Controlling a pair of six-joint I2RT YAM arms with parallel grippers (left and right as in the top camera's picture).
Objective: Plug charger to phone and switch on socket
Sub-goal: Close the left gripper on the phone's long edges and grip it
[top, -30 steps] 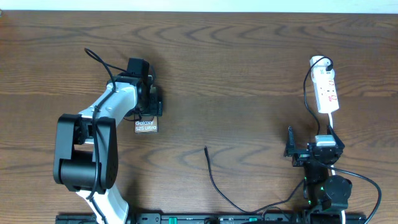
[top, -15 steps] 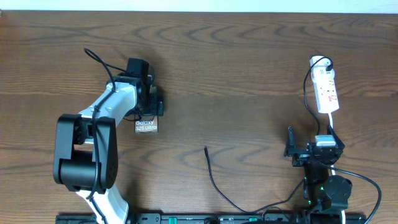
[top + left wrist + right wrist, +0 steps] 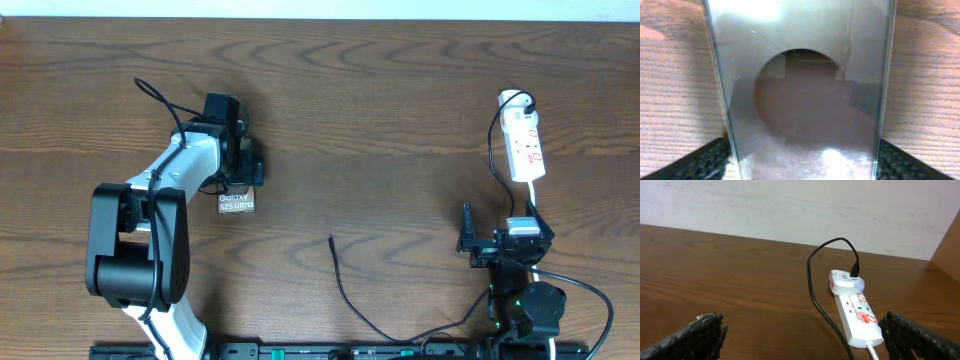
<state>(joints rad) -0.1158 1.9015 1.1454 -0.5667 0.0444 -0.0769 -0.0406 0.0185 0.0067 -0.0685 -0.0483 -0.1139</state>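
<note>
My left claw (image 3: pixel 241 178) is closing on phone (image 3: pixel 235 203); hold it level, port toward charger (image 3: pixel 340 276). Right claw (image 3: pixel 807 337) released.

Dark phone (image 3: pixel 236 202), white Galaxy lettering up, in the left half, midway between far and near edges. Thin black charger (image 3: pixel 342 285) curving in from the mid near edge, tip loose on the wood. White, red-marked socket (image 3: pixel 526 148) lengthwise near the far right corner.
</note>
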